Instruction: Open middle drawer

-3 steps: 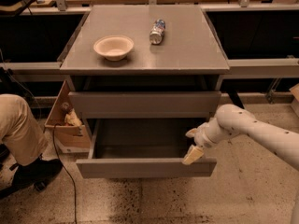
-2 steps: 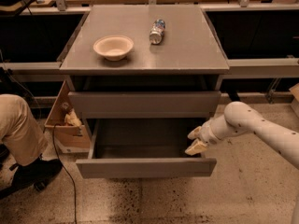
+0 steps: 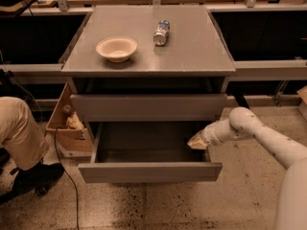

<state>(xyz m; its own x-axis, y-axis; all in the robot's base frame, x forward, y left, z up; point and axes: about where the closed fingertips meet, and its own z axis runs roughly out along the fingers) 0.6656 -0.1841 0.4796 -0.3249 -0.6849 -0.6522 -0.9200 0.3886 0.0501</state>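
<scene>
A grey cabinet (image 3: 192, 51) fills the centre. Its middle drawer (image 3: 149, 172) is pulled well out toward the camera, as far out as a second ago. A white robot arm (image 3: 268, 140) reaches in from the right. Its gripper (image 3: 197, 142) has sunk slightly from the drawer's front right corner to the right wall's rim; how wide it stands cannot be told. Speckled floor (image 3: 192, 205) lies open in front. A person's leg (image 3: 19, 128) and a cardboard box (image 3: 64, 131) crowd the left.
</scene>
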